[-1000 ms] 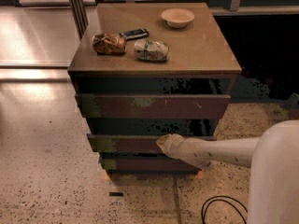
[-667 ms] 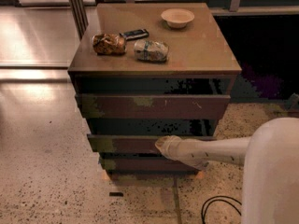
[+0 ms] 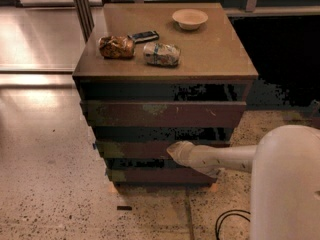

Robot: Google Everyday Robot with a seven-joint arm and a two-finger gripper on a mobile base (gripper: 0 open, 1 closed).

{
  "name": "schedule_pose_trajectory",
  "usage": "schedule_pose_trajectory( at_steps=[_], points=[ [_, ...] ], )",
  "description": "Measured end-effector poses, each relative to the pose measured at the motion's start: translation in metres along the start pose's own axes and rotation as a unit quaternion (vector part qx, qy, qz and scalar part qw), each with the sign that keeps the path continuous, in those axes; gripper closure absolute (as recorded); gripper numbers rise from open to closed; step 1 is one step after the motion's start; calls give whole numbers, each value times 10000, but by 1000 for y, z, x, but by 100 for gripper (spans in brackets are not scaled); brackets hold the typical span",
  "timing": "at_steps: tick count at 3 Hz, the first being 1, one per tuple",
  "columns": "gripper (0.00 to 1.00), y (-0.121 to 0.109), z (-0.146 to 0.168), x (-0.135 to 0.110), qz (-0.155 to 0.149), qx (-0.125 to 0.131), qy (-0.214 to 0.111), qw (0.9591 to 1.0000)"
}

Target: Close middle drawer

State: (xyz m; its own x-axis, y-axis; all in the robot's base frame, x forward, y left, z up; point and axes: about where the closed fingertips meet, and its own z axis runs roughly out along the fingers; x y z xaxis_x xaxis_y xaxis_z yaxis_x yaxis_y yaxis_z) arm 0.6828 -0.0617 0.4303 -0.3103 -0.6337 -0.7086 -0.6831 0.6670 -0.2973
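Note:
The middle drawer (image 3: 132,149) is the second of three dark-brown slab fronts on the cabinet. It stands out a little in front of the cabinet body, below the taller top front (image 3: 160,114) and above the lowest front (image 3: 155,176). Its inside is hidden. My gripper (image 3: 175,151) is at the end of the pale arm that reaches in from the right. Its tip is against the middle drawer's front, right of centre.
On the cabinet top (image 3: 220,59) lie a pale bowl (image 3: 190,19), a dark phone (image 3: 143,36), a brown snack bag (image 3: 116,47) and a pale crumpled bag (image 3: 161,54). A black cable (image 3: 227,223) lies on the speckled floor at lower right. My white arm body (image 3: 287,184) fills the lower right corner.
The white arm body has come further into view from the right. The gripper tip stays at the middle drawer's front, and the drawer front has moved inward.

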Motion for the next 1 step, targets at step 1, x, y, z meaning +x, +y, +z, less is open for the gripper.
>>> schedule_pose_trajectory(
  at_steps=[1],
  points=[
    [100,0,-1,0,1,7,-5,10000]
  ],
)
